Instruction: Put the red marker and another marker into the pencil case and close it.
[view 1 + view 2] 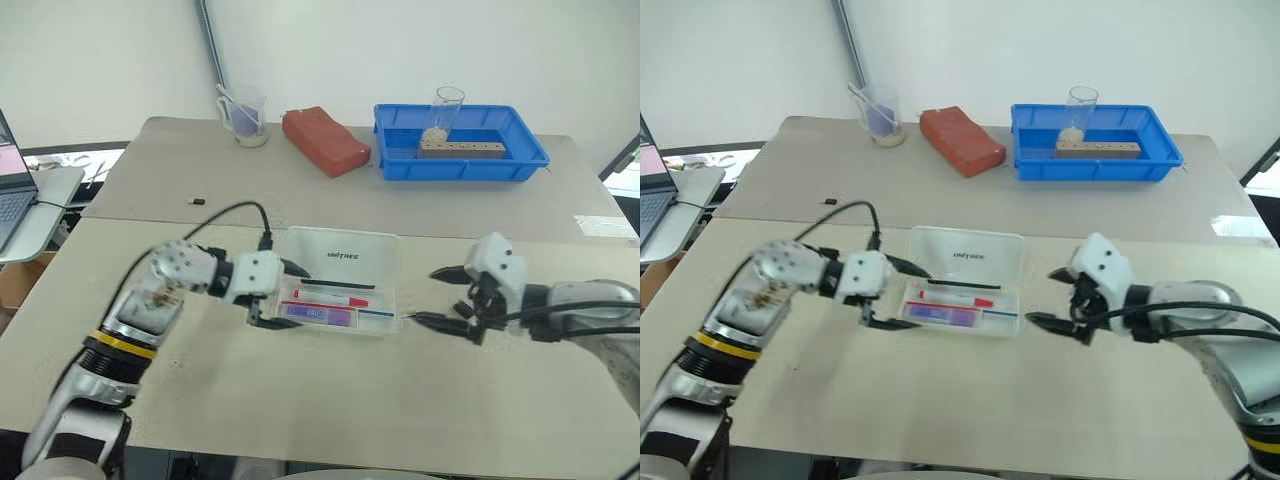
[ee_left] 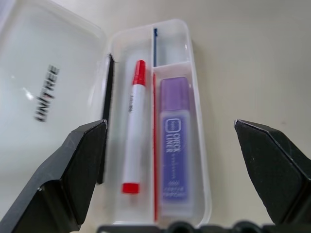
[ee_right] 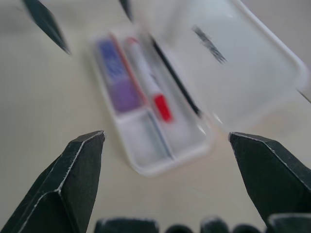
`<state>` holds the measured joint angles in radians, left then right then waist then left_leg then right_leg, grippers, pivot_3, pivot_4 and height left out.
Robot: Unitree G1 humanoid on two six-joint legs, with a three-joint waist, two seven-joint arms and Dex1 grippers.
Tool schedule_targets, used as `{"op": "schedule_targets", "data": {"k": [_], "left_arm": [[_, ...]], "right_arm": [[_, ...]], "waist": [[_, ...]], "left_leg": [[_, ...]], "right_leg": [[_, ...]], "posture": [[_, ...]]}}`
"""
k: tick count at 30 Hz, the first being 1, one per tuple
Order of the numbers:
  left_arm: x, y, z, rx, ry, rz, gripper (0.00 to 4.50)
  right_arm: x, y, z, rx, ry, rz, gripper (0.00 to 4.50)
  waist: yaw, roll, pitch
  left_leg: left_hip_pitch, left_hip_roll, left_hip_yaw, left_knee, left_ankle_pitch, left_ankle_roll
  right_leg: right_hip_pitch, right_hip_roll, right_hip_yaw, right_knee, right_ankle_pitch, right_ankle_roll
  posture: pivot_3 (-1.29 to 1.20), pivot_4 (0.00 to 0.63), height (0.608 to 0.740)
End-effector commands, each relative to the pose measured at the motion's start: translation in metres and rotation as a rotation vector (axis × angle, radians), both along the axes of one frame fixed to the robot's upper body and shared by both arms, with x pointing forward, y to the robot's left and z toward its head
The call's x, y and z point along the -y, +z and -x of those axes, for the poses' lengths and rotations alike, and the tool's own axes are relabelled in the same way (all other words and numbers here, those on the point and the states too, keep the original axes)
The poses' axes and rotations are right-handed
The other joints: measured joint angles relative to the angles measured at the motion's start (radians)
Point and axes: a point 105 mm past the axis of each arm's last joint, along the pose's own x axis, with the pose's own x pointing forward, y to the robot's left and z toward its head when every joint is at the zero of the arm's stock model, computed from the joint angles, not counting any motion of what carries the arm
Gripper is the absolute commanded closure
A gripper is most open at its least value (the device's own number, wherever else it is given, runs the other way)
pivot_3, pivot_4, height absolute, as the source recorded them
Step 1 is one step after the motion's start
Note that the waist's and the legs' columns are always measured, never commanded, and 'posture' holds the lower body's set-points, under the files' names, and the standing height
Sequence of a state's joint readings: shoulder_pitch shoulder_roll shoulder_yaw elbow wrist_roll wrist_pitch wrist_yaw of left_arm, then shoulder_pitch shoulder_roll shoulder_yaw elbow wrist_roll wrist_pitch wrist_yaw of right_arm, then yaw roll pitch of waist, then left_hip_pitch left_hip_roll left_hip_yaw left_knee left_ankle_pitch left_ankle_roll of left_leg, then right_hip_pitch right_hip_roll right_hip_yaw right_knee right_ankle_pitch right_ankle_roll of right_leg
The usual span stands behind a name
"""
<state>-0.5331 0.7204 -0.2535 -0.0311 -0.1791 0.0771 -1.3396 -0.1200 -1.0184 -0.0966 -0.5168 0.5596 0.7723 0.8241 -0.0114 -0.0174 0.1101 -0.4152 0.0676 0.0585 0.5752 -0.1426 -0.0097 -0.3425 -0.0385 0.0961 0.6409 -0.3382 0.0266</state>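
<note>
The pencil case lies open in the middle of the table, its lid with dark lettering folded back flat. Inside the base, the red marker lies along the middle. The purple marker lies beside it in the front compartment, with a thin red pen between them. A thin black pen rests by the hinge. My left gripper hovers open at the case's left end, nothing between its fingers. My right gripper stands open just off the case's right end, empty and apart from the case.
At the back right stands a blue tray with a glass and a wooden block. A red brick-like block and a clear cup sit at the back centre. A small black item lies at left, with a laptop beyond the table's left edge.
</note>
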Motion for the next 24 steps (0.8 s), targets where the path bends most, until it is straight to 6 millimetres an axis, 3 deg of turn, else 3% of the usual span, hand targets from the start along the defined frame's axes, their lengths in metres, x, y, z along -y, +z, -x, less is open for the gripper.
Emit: {"op": "schedule_targets", "data": {"k": [1,7,11,17,20,24], "left_arm": [[0.016,0.049,0.001,0.114,-0.065,0.123,0.03],[0.044,0.076,0.015,0.164,-0.177,0.229,0.03],[0.049,0.072,0.024,0.145,-0.202,0.228,0.03],[0.049,0.069,0.031,0.138,-0.204,0.224,0.03],[0.048,0.07,0.031,0.135,-0.198,0.224,0.0],[0.047,0.07,0.03,0.136,-0.191,0.223,0.0]], "right_arm": [[0.032,-0.003,-0.015,0.043,-0.106,0.05,0.0],[0.063,-0.04,-0.024,-0.045,-0.181,0.109,0.0],[0.076,-0.062,-0.023,-0.109,-0.201,0.131,0.0],[0.074,-0.068,-0.028,-0.104,-0.208,0.104,0.0],[0.068,-0.067,-0.031,-0.094,-0.191,0.091,0.79],[0.068,-0.067,-0.032,-0.095,-0.189,0.094,2.23]], "waist": [[0.002,0.0,0.0],[-0.001,0.0,0.001],[-0.004,0.001,0.003],[-0.004,0.0,0.004],[-0.005,-0.001,0.005],[-0.003,-0.001,0.005]], "left_leg": [[0.001,0.0,0.0,0.0,0.0,0.0],[0.002,-0.001,0.0,0.001,0.0,0.001],[0.003,-0.001,0.0,0.001,0.0,0.001],[0.009,0.0,-0.001,0.002,-0.001,0.001],[0.009,0.0,-0.001,0.002,-0.001,0.001],[0.009,0.0,0.0,0.002,-0.001,0.001]], "right_leg": [[0.001,0.0,0.0,0.0,0.0,0.0],[0.005,0.0,0.0,-0.002,-0.001,0.001],[0.006,0.0,0.0,-0.002,-0.001,0.001],[0.01,0.001,0.0,-0.001,-0.001,0.002],[0.01,0.001,0.0,-0.001,-0.001,0.002],[0.01,0.001,0.0,-0.002,-0.001,0.002]], "posture": [[0.0,0.15,0.74],[0.0,0.15,0.74],[0.0,0.15,0.74],[0.0,0.15,0.74],[0.0,0.15,0.74],[0.0,0.15,0.74]]}}
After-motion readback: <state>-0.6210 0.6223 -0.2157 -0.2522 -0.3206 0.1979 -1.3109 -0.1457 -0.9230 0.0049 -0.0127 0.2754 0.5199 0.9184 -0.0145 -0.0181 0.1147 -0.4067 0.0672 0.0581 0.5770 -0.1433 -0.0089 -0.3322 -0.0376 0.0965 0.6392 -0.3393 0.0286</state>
